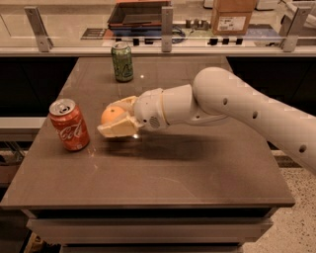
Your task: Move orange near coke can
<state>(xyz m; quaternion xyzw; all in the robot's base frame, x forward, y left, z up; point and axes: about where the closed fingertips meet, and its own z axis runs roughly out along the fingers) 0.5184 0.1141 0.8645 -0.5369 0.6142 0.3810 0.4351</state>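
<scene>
The two cream fingers (pixel 116 130) of the gripper (pixel 109 118) were closed around the small round orange (pixel 111 113). One finger was on the far side of the fruit and one was on the near side, so the orange sat tight between them. The gripper was over the left half of the flat brown surface (pixel 173 173), about midway between the far edge and the near edge. I could not tell if the orange touched the surface or was just above it. A dark shadow lay on the surface under the gripper.

The red coke can (pixel 69 124) with white writing and a silver top stood upright just to the left of the orange, close to the left edge. The can and the orange were near each other but not touching.

Behind the fingers came a round white wrist, and then the big smooth white arm (pixel 232 104). The arm reached in from the right side, above the surface.

A tall green drink can (pixel 122 62) stood upright near the far edge, well apart from the orange and the coke can.

Past the far edge there was a counter with a brown cardboard box (pixel 233 15) and a dark flat tray (pixel 138 12) on it.
</scene>
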